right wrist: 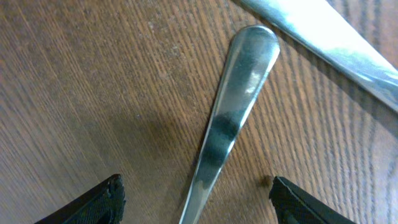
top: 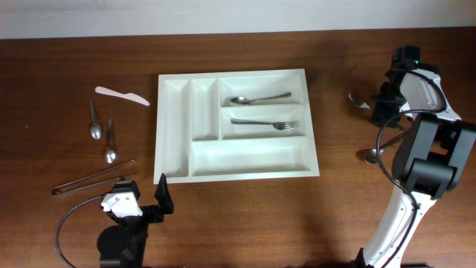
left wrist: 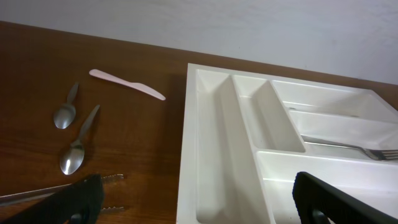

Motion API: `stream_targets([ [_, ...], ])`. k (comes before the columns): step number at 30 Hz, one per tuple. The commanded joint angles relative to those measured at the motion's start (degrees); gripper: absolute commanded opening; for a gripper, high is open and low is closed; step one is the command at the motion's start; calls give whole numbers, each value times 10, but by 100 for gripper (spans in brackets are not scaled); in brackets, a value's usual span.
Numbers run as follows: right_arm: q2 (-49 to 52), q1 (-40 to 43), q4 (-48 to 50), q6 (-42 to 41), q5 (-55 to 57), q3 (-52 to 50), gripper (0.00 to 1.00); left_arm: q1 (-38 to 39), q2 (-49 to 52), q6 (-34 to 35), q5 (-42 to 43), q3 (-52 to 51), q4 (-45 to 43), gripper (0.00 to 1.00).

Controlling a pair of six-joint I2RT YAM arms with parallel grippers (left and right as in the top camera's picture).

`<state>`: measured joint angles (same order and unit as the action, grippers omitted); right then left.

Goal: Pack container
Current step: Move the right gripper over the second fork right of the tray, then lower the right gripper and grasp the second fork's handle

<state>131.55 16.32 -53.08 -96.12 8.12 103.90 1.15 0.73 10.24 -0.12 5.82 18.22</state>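
Note:
The white cutlery tray (top: 234,170) lies mid-table; it also shows in the left wrist view (left wrist: 186,155). It holds a spoon (top: 259,98) in the top long slot and a fork (top: 260,123) in the middle one. My left gripper (top: 149,205) is open and empty near the tray's front left corner; its fingers (left wrist: 199,199) straddle the tray's left edge. My right gripper (top: 385,104) is open at the far right, low over the table. A metal handle (right wrist: 230,118) lies between its fingers (right wrist: 196,199), untouched.
Left of the tray lie a white plastic knife (top: 121,94), two spoons (top: 94,123) (top: 109,143) and metal tongs (top: 93,179). By the right arm lie a fork (top: 358,100) and a spoon (top: 370,155). A second metal piece (right wrist: 323,43) crosses the right wrist view.

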Motion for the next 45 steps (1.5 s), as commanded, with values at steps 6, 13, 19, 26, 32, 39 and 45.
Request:
stream_targets([
  [6,10,-2,2,14,-4,-14,75,-2,-4,-5,8,-2,1,99],
  [13,10,-11,-9,32,-36,-30,75,-2,-4,-5,8,-2,1,99],
  [19,10,-33,-65,33,-36,-30,75,-2,-4,-5,8,-2,1,99],
  [26,10,-47,-74,33,-27,-31,73,-2,-4,-5,8,-2,1,99],
  [32,10,-46,-28,111,-23,-31,62,-2,-4,-5,8,-2,1,99],
  [39,10,-46,-20,119,-22,-31,54,-2,-4,-5,8,-2,1,99],
  [45,10,-46,-17,144,-21,-31,41,-2,-4,-5,8,-2,1,99],
])
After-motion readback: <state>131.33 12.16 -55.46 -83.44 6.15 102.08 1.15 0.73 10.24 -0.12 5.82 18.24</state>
